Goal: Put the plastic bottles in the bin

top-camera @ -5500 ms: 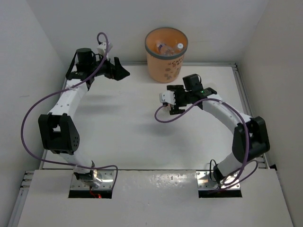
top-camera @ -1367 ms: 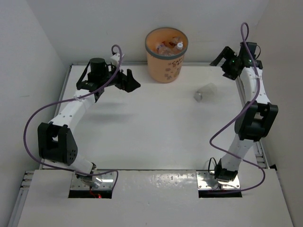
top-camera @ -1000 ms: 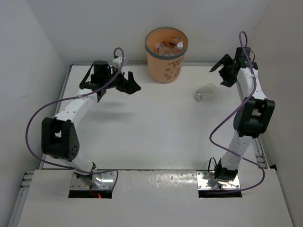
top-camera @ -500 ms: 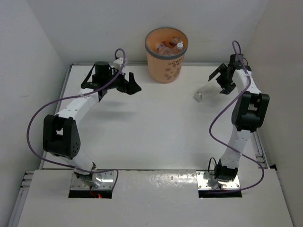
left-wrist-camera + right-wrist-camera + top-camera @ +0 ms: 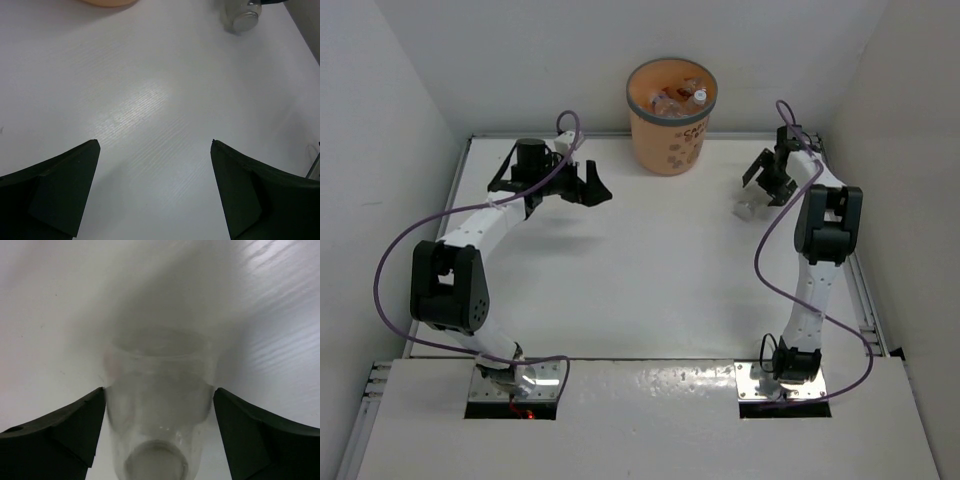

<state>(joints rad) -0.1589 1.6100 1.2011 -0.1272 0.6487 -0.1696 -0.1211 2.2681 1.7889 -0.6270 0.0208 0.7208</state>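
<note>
One clear plastic bottle (image 5: 748, 208) lies on its side on the white table at the right, its cap end toward the right wrist camera (image 5: 159, 410). My right gripper (image 5: 765, 182) is open and lowered over it, with one finger on each side of its body (image 5: 159, 389). The round orange bin (image 5: 671, 125) with a grey rim stands at the back centre and holds several clear bottles (image 5: 676, 100). My left gripper (image 5: 598, 186) is open and empty, left of the bin above bare table (image 5: 155, 145). The lone bottle also shows in the left wrist view (image 5: 241, 12).
White walls close the table on the left, back and right. A metal rail (image 5: 840, 200) runs along the table's right edge, close to the right arm. The bin's base (image 5: 107, 2) shows at the top of the left wrist view.
My right gripper has swung from near the table's centre down and right to the lying bottle and now straddles it. The bottle has stayed in place. The left gripper has moved lower and a little right.
</note>
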